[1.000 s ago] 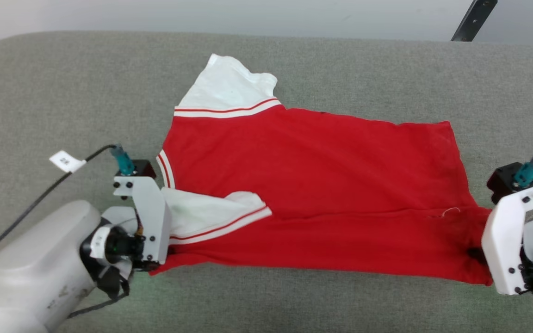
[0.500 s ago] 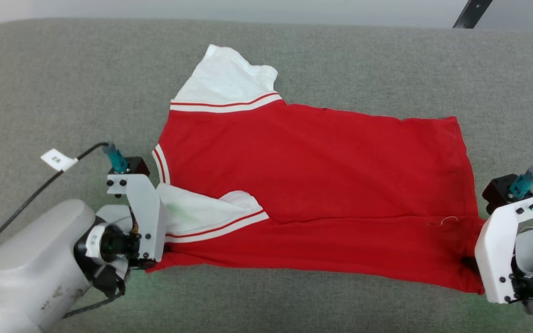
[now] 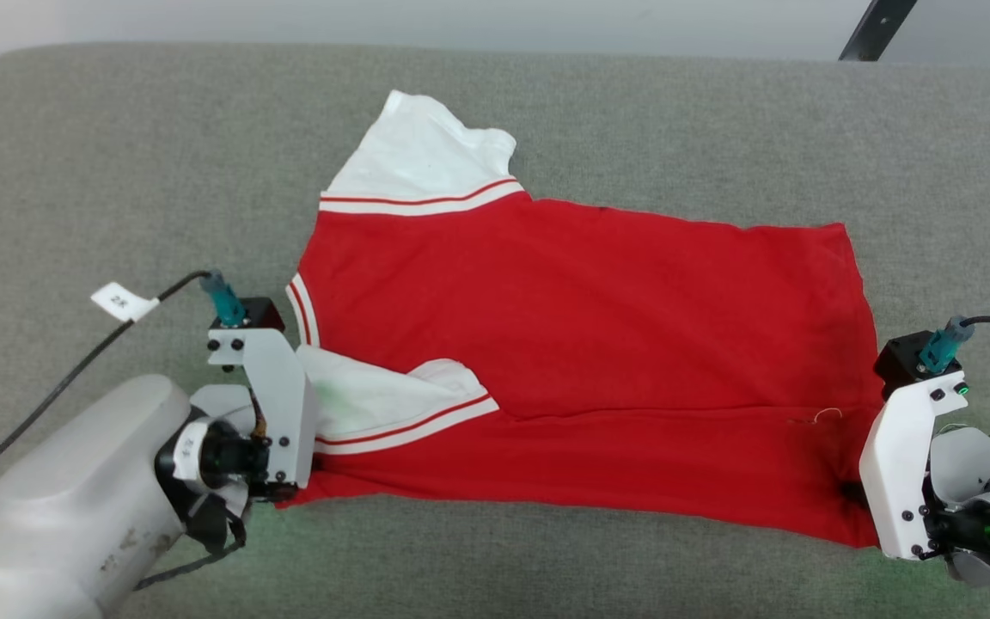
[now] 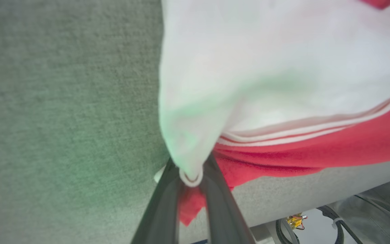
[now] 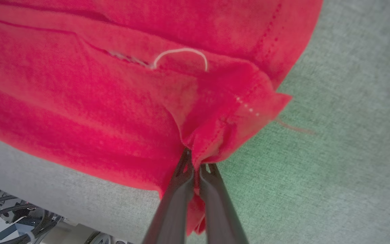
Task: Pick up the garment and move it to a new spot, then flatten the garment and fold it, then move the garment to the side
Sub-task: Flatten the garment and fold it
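Red garment [image 3: 581, 327] lies plain side up, spread wide on the grey padded table [image 3: 117, 155]; its near long edge looks turned over the body, 1 white sleeve [image 3: 375, 404] tucked in. The left gripper [image 4: 191, 176] pinches that sleeve's corner; the right gripper [image 5: 195, 162] is pressed together on the red hem corner [image 5: 235, 112]. Moving and flattening look done; 1 fold seems under way; more folding and the shift aside remain.

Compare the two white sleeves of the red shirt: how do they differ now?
The far sleeve lies spread flat on the grey surface; the near sleeve is folded inward over the red body of the garment. The left pincer pinches the near sleeve's tip; nothing holds the far sleeve. Both are white with red-and-white striped trim.
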Robot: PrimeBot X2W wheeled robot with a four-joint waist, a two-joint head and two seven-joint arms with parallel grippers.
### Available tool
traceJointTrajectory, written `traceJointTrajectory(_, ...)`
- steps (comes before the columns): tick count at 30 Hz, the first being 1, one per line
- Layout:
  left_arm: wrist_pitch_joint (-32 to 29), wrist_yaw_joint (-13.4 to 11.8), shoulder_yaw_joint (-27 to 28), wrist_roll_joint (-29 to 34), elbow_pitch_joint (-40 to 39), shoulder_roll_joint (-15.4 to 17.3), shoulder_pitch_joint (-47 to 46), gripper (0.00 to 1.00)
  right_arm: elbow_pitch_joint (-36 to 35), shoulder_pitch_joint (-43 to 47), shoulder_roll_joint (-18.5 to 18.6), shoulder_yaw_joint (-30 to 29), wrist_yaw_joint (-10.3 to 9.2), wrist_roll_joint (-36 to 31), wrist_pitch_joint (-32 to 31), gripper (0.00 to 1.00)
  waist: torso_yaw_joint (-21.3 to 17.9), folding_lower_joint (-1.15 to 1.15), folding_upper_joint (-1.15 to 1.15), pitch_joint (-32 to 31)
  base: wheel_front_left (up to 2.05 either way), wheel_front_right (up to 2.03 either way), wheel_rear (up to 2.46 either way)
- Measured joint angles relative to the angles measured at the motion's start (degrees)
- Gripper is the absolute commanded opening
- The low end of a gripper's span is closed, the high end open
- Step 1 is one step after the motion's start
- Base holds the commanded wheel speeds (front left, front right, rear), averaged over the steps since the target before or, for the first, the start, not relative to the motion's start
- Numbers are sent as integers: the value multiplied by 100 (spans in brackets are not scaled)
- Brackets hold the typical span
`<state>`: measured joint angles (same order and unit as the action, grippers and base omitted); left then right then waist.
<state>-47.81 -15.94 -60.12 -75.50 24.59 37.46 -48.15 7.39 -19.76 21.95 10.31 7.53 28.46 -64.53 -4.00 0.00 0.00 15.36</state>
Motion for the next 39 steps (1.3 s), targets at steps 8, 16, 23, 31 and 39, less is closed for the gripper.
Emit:
traceJointTrajectory(8, 301, 116, 2, 178, -66, 40, -76, 100, 235, 10, 23, 103, 0, 7, 73, 0, 77, 0, 0, -296, 0, 0, 0)
traceJointTrajectory(16, 988, 109, 166, 394, -339, 153, -49, 100, 415, 72, -2, 125, 0, -24, 185, 0, 152, 0, 0, -549, 0, 0, 0)
traceJointTrajectory(23, 2130, 240, 488, 504, -709, 269, 288, 98, 423, 206, 42, 245, 0, -42, 595, 100, 169, 0, 0, -750, 0, 0, 0)
traceJointTrajectory(31, 3534, 334, 767, 642, -1053, 333, 981, 100, 505, 576, 66, 124, 0, -132, 1232, 100, 162, 0, 0, -1072, 0, 0, 0)
traceJointTrajectory(39, 4903, 325, 1055, 726, -1240, 282, 1723, 99, 163, 1173, 225, 22, 0, -388, 2385, 100, 154, 0, 0, -1436, 0, 0, 0)
